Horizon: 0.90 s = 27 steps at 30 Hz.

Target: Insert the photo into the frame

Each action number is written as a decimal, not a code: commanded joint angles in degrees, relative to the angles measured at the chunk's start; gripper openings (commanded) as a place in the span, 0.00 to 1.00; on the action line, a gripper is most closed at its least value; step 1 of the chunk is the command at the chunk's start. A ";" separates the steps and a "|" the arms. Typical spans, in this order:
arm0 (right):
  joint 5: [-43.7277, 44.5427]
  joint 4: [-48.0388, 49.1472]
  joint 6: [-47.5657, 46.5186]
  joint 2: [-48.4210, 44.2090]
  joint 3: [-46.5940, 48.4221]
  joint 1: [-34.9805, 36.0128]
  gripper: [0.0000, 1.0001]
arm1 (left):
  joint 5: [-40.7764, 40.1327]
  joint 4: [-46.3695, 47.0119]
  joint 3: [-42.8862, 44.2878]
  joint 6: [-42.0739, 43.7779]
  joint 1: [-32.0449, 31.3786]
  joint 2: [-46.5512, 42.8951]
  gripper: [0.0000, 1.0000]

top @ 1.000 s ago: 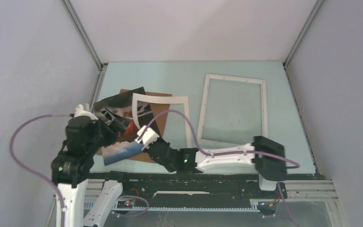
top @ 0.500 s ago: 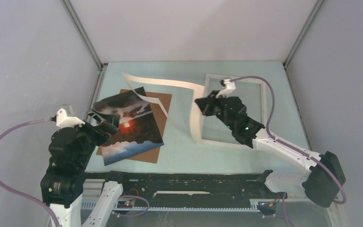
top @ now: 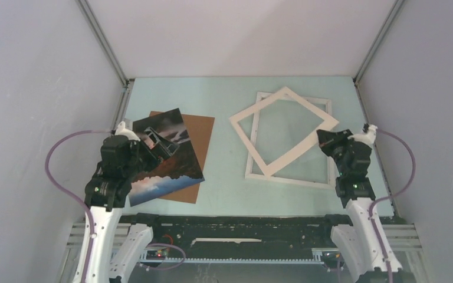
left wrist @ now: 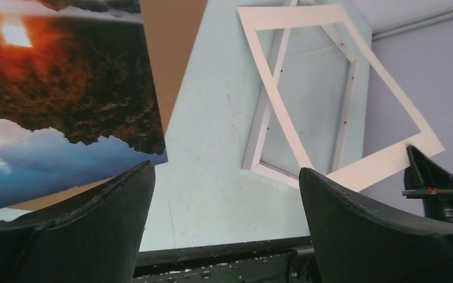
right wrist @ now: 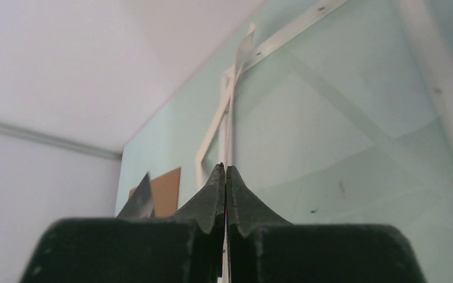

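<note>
1. Top view: photo [top: 162, 156] lies on the brown backing board [top: 199, 132], at 9 o'clock from the frame [top: 301, 181] and well apart from it. A white mat [top: 301, 147] sits askew across the frame. Photo not in; main step undone.
2. Left wrist: left gripper [left wrist: 225, 171] gapes wide and is empty, with the photo at its 10 o'clock.
3. Right wrist: right gripper [right wrist: 225, 177] is pinched tight on the mat's edge. Judged remaining: settle the mat, carry the photo into the frame.
</note>
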 commanded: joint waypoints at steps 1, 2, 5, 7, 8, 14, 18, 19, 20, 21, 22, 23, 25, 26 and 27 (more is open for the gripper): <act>3.78 -6.74 2.08 -7.85 -5.16 -4.94 0.00 | 7.69 8.80 -3.58 -2.60 -0.66 3.18 1.00; 5.48 -8.13 2.53 -10.08 -6.12 -6.26 0.00 | 8.64 10.31 -4.76 -3.37 -1.57 4.28 1.00; 7.72 -9.64 4.61 -14.29 -8.53 -8.59 0.00 | 10.69 14.93 -7.77 -5.80 -4.50 6.64 1.00; 8.75 -10.92 6.72 -16.35 -9.58 -8.73 0.00 | 11.32 17.92 -9.52 -7.41 -7.81 8.72 1.00; 9.33 -11.92 7.24 -17.46 -9.95 -8.61 0.00 | 11.71 19.85 -10.61 -8.50 -9.45 9.68 1.00; 11.57 -18.39 12.32 -25.63 -13.20 -8.53 0.00 | 12.48 42.18 -18.09 -20.26 -22.45 19.03 1.00; 11.29 -21.70 17.36 -27.89 -14.16 -8.25 0.00 | 5.86 54.83 -19.52 -29.55 -32.88 27.27 0.99; 11.25 -22.07 18.29 -28.01 -14.36 -8.22 0.00 | 4.43 59.06 -20.27 -31.87 -34.91 29.15 0.99; 11.07 -22.49 19.29 -27.94 -14.55 -8.21 0.00 | 3.63 63.53 -20.58 -33.69 -36.76 31.23 0.99; 10.88 -22.94 20.40 -27.94 -14.74 -8.14 0.00 | 3.40 66.86 -20.12 -35.19 -38.29 33.82 0.99; 10.60 -23.46 21.30 -28.04 -14.85 -8.12 0.00 | 4.17 69.03 -18.92 -36.05 -39.33 36.61 1.00; 10.35 -24.33 22.26 -28.42 -14.71 -8.12 0.00 | 6.31 70.77 -17.57 -36.94 -40.23 40.95 1.00; 10.22 -25.76 23.05 -29.77 -14.70 -8.03 0.00 | 9.67 77.35 -16.62 -39.85 -40.87 46.18 0.99; 10.45 -26.88 23.23 -30.76 -14.57 -7.99 0.00 | 10.46 80.21 -16.97 -41.77 -41.10 48.11 0.99; 10.82 -27.44 23.41 -31.69 -14.55 -7.95 0.00 | 10.79 81.95 -17.21 -43.29 -41.41 49.43 0.99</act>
